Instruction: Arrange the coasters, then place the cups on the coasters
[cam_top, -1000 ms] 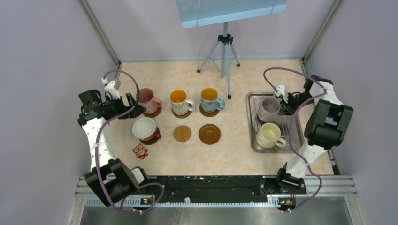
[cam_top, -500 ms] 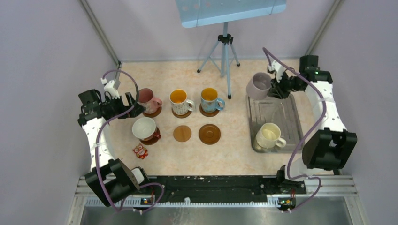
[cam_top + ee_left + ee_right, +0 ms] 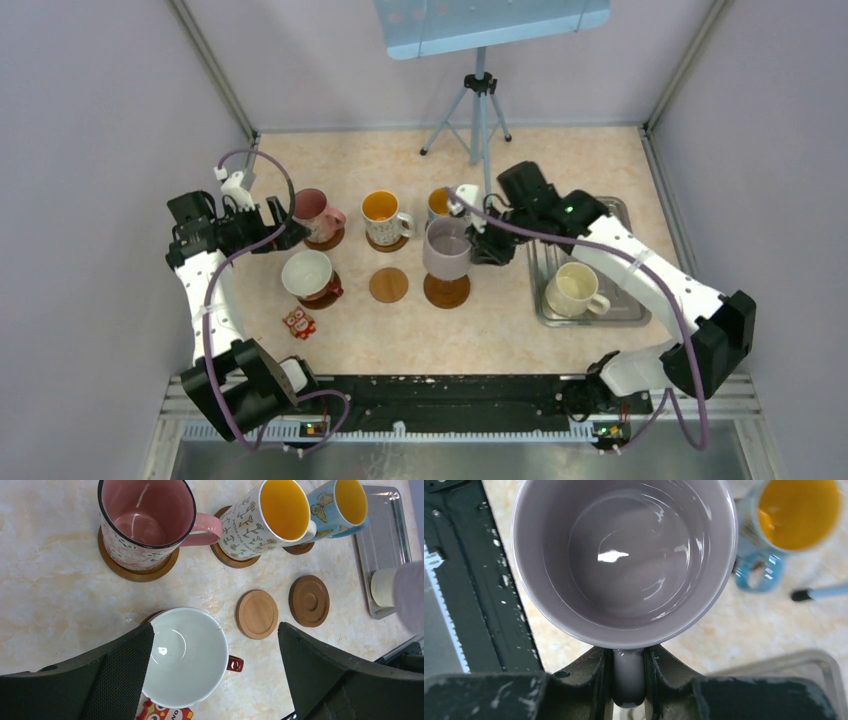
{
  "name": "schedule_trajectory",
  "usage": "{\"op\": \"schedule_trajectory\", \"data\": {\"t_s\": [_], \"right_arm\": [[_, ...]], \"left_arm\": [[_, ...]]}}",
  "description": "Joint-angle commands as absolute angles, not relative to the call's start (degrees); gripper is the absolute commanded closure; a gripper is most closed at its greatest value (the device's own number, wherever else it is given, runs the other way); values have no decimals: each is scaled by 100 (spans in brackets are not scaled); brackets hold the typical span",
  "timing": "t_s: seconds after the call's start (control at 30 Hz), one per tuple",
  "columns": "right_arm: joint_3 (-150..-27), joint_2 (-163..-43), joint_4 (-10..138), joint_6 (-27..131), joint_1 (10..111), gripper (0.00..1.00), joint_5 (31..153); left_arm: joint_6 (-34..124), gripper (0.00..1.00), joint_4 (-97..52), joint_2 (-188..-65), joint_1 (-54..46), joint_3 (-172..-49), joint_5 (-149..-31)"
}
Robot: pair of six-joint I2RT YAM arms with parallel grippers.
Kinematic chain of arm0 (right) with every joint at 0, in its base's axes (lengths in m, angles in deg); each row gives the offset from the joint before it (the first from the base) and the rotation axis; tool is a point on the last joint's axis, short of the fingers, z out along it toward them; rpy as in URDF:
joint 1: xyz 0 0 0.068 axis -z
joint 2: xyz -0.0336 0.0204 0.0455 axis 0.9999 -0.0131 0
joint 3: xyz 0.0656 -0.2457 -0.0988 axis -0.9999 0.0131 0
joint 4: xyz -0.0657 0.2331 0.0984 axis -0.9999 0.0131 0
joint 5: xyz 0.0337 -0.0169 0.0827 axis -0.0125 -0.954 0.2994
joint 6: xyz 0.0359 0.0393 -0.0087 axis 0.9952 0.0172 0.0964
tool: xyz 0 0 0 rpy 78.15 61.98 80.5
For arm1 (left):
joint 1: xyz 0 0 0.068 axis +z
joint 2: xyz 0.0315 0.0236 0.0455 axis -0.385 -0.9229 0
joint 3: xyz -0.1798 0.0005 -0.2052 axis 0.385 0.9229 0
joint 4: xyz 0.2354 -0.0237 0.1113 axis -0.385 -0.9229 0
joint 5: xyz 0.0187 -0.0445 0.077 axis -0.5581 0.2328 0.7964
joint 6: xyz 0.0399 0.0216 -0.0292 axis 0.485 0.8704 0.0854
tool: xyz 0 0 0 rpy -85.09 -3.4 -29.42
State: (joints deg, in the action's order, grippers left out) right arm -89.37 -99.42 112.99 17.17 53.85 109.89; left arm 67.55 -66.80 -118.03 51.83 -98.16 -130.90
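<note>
A pale marbled table [image 3: 560, 160] is filling the floor of a grey-walled booth, w/ a tripod [image 3: 480, 110] standing at the back. Ref pt is the light coaster [image 3: 388, 285], which is lying flat and bare in the front row.

Just right of it, an empty dark coaster [image 3: 446, 293] is lying w/ nothing on top, as the left wrist view shows. The right gripper [image 3: 628, 667] is clamping the handle of the lavender mug [image 3: 447, 250] btwn both fingers. It is holding the mug upright, mouth up, off the table and right of the ref coaster, close to that empty dark one. Can't tell if it is hanging squarely over it.

Left of the ref coaster, the red mug [image 3: 308, 275] w/ white inside is sitting on a dark coaster. Behind the ref coaster, the white patterned mug [image 3: 382, 215] is standing. The pink mug [image 3: 312, 212] is standing back-left and the blue mug [image 3: 440, 203] back-right, the latter partly hidden by the lifted mug. All three are resting on dark coasters [image 3: 135, 572].

Well to the right, the steel tray [image 3: 590, 322] is holding the cream mug [image 3: 575, 288]. Front-left of the ref coaster, a small red owl figure [image 3: 298, 322] is lying flat.

The left gripper [image 3: 290, 226] is hovering far left, beside the pink mug, jaws spread wide and gripping nothing.
</note>
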Motion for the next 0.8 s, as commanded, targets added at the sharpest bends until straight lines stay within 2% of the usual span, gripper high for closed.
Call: {"op": "schedule_trajectory", "data": {"t_s": [0.0, 0.27, 0.5, 0.77], "right_arm": [[-8889, -10070, 9989, 2659, 4417, 100, 10230], [-8901, -11030, 8518, 3495, 3022, 100, 8085], [-9066, -11815, 7818, 4130, 2843, 100, 7774], [-8766, -12082, 7188, 4263, 2794, 100, 7953]], "left_arm": [[6688, 1, -6487, -11701, 5174, -9877, -13182], [6692, 1, -6470, -11655, 5173, -9836, -13085], [6692, 1, -6470, -11638, 5173, -9836, -13071], [6699, 1, -6470, -11661, 5171, -9853, -13074]]}}
